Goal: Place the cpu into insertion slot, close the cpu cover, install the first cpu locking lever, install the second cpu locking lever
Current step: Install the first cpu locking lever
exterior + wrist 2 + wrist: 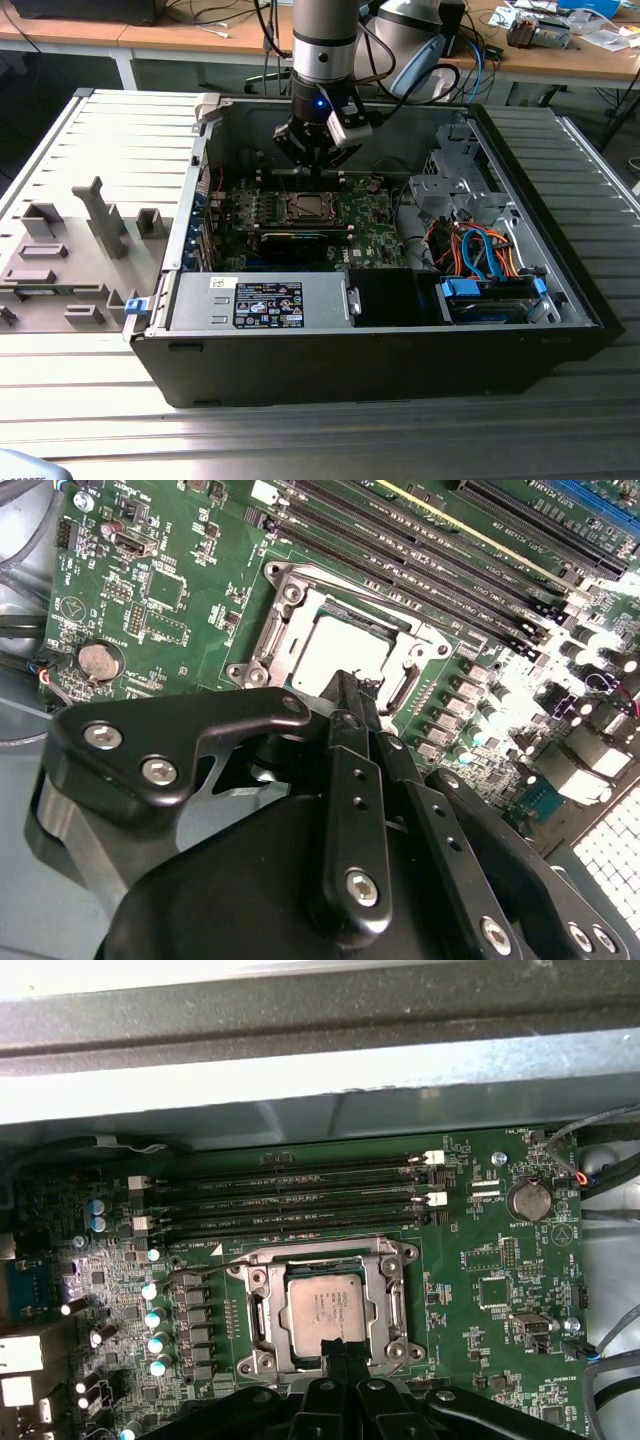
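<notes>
Arm (322,40) reaches down into the open computer case (400,345) on the ribbed tabletop (100,130). The fingers (350,780) are together with nothing between them, tips down at the edge of the insertion slot (268,630), near the case's centre in the exterior view. The cpu (325,1308) lies flat in the slot, pale top up, and the cpu cover (384,1295) appears lowered around it — so placing looks done, and I judge the work to be at the cover-and-lever stage. A bent wire lever (400,688) ends just beside the frame; hooked or free, cannot tell. This stage calls for a small, steady push kept on frame or lever — off the chip's top and clear of the memory slots (300,1200). Writing: a printed label (268,303) on the grey box at 6 o'clock from the slot, faint marks on the chip's top, white lettering on the green board (460,1230); none read off here.
</notes>
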You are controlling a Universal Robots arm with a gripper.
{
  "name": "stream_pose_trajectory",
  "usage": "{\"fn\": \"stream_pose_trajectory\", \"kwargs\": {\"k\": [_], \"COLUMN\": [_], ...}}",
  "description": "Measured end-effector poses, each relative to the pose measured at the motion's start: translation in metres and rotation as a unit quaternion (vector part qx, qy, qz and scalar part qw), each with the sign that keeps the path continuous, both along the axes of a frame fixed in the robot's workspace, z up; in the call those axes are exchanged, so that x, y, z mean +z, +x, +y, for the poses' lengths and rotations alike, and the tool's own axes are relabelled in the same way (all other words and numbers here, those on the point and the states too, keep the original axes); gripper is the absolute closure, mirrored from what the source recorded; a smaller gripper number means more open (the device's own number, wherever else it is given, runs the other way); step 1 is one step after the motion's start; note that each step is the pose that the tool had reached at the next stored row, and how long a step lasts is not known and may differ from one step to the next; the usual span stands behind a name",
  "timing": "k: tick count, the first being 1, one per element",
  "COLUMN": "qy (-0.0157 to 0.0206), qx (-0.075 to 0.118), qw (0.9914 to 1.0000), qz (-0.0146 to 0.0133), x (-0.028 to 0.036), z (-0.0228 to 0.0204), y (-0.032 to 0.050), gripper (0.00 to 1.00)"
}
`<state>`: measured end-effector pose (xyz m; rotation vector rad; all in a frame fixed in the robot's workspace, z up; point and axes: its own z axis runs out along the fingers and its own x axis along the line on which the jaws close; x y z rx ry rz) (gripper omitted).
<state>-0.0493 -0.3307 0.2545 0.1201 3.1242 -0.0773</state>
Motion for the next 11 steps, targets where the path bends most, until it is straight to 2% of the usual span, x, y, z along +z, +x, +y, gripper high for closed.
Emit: {"fn": "stream_pose_trajectory", "kwargs": {"k": [11], "qy": [0.0], "qx": [0.005], "qw": [0.99999], "qz": [0.0], "x": [0.0], "z": [0.0], "y": [0.0], "gripper": [0.89]}}
